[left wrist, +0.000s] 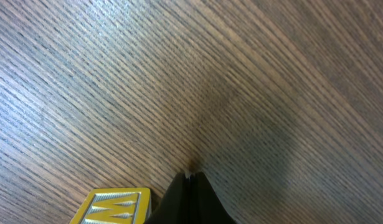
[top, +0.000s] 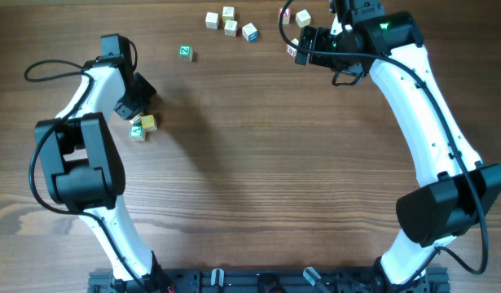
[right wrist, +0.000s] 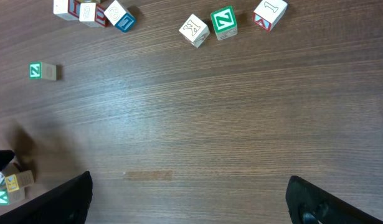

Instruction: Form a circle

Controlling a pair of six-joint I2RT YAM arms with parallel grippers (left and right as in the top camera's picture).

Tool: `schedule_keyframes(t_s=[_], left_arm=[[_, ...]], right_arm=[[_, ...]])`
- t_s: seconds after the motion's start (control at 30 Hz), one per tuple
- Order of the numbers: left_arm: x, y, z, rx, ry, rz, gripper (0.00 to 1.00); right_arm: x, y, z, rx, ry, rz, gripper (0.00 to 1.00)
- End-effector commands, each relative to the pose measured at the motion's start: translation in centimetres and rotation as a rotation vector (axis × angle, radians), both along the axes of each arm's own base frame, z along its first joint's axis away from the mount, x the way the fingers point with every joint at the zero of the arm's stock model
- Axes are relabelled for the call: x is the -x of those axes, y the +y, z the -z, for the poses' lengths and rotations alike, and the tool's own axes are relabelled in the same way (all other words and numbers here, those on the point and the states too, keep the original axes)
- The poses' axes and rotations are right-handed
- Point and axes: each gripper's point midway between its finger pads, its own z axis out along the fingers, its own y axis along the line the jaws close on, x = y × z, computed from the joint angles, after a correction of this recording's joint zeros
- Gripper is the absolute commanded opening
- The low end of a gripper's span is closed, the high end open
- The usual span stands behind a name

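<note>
While L fingers (left wrist: 176, 203) shut, yellow cube (left wrist: 114, 209) beside

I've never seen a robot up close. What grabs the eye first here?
Two white-and-black robot arms, left and right, curve around a brown wooden table. Small pale wooden letter cubes lie scattered along its far side, and a small cluster sits by the shut left claw; the right claw is wide open.
</note>
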Motion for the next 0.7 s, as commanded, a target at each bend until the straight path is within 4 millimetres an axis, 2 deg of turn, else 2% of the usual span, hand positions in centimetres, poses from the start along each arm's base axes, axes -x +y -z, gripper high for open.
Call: schedule_keyframes(t_s=[0.0, 0.1, 0.2, 0.27, 0.33, 0.37, 0.43, 0.5, 0.53, 0.57, 0.63, 0.67], left_arm=[[-1.3, 0.2, -0.6, 0.015, -0.035, -0.014, 0.04], [-4.1, -1.0, -4.1, 0.090, -0.144, 0.014, 0.04], [-6.2, -2.3, -10.1, 0.150, -0.291, 0.054, 0.04], [-5.7, -3.1, -15.4, 0.153, -0.386, 0.089, 0.04], [-4.2, -3.6, -19.6, 0.133, -0.443, 0.126, 0.04], [-3.0, -3.8, -21.4, 0.117, -0.459, 0.144, 0.04], [0.9, -4.0, -25.2, 0.034, -0.457, 0.164, 0.04], [6.6, -4.4, -29.1, -0.074, -0.449, 0.166, 0.04], [9.2, -5.4, -31.0, -0.104, -0.470, 0.193, 0.04], [11.2, -6.4, -32.6, -0.121, -0.500, 0.223, 0.04], [14.7, -7.6, -34.4, -0.163, -0.530, 0.271, 0.04], [17.5, -7.7, -35.1, -0.212, -0.534, 0.296, 0.04]], right_arm=[[-0.2, -0.2, -0.5, 0.010, -0.018, 0.013, 1.00], [-0.2, -0.2, -0.5, 0.011, -0.017, 0.013, 1.00], [-0.2, -0.2, -0.5, 0.011, -0.017, 0.013, 1.00], [-0.2, -0.2, -0.5, 0.011, -0.017, 0.013, 1.00], [-0.2, -0.2, -0.4, 0.011, -0.017, 0.013, 1.00], [-0.2, -0.2, -0.5, 0.011, -0.017, 0.013, 1.00], [-0.2, -0.2, -0.5, 0.011, -0.017, 0.013, 1.00], [-0.2, -0.2, -0.5, 0.011, -0.017, 0.013, 1.00], [-0.2, -0.2, -0.5, 0.011, -0.017, 0.013, 1.00], [-0.2, -0.2, -0.5, 0.011, -0.017, 0.013, 1.00], [0.0, -0.3, -0.4, 0.014, -0.009, 0.010, 1.00], [0.1, -0.3, -0.2, 0.016, -0.001, 0.010, 1.00]])
